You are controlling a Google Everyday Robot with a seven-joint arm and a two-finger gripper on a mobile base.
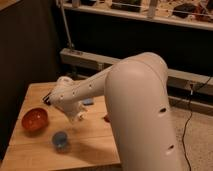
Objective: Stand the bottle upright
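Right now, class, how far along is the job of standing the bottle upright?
Done: nothing visibly; no upright bottle shows. In hand: the gripper hangs low over the table beside the red bowl, the arm hiding the bottle. Left: grasp it, stand it, release.

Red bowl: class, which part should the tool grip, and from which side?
Probably the rim of the red bowl, from above: it sits upright on the table, its thin edge exposed. The tool hangs low over the table beside it, apart from it.

One close, high view from behind the arm (135,100), down onto the table (95,146), hand (76,115) over its middle.
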